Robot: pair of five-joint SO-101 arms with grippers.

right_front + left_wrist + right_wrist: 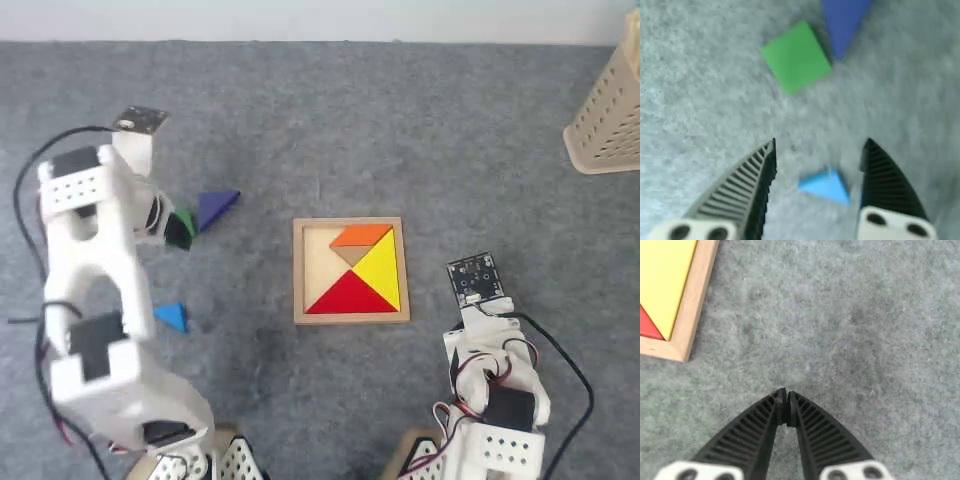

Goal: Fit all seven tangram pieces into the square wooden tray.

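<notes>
- Three loose pieces lie on the grey desk (300, 130) at the left, close to the left arm (90, 260).
- Left claw (820, 150) is spread wide. The light blue triangle (825, 185) lies flat between its two fingers, nearer one of them; I cannot tell whether it touches that finger.
- Green square (796, 56) sits beyond the fingertips, with the dark blue triangle (842, 22) just beside it.
- Wooden tray (298, 275) sits mid-desk, well apart from the loose pieces. It holds an orange piece (360, 235), a small brown triangle (350, 255), a yellow triangle (380, 275) and a red triangle (350, 295), and its left part is bare.
- Right claw (786, 400) is pressed together on nothing, over bare desk near the tray's corner.
- Cream perforated basket (610, 110) stands at the far right.
</notes>
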